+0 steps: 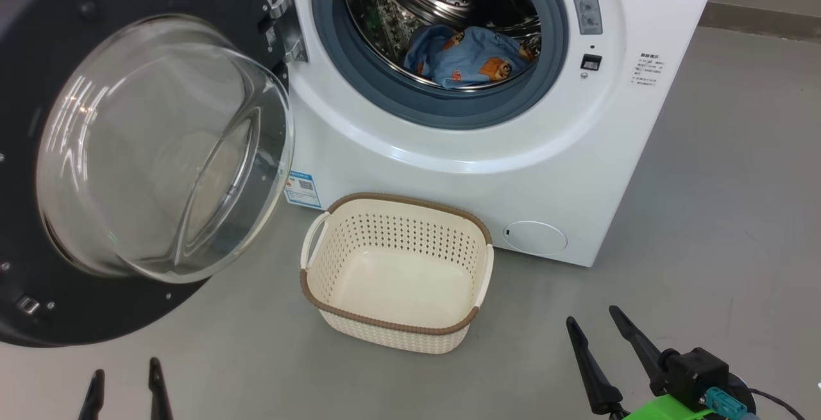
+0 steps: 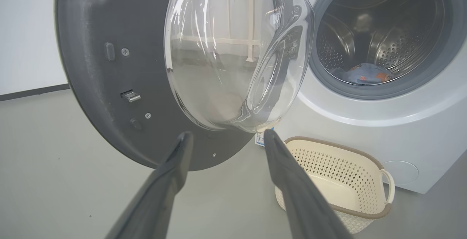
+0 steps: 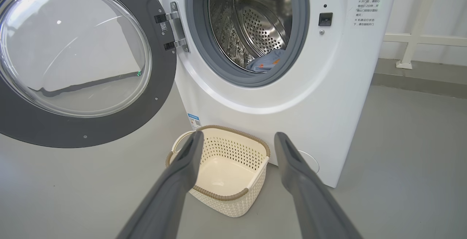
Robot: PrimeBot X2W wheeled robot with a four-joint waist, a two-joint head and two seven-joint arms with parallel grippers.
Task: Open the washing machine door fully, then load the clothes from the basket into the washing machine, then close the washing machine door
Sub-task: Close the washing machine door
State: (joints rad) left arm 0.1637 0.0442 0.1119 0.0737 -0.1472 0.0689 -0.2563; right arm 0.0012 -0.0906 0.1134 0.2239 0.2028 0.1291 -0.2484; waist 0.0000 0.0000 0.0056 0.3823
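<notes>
Head view looking down, wrist views well above the floor (image 1: pixel 705 215), all sharing basket (image 1: pixel 397 240), washing machine (image 1: pixel 449 151)

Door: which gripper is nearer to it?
Left. The left gripper hovers close to the lower rim of the door. The right gripper is to the right of the basket, well off to the door's right.
</notes>
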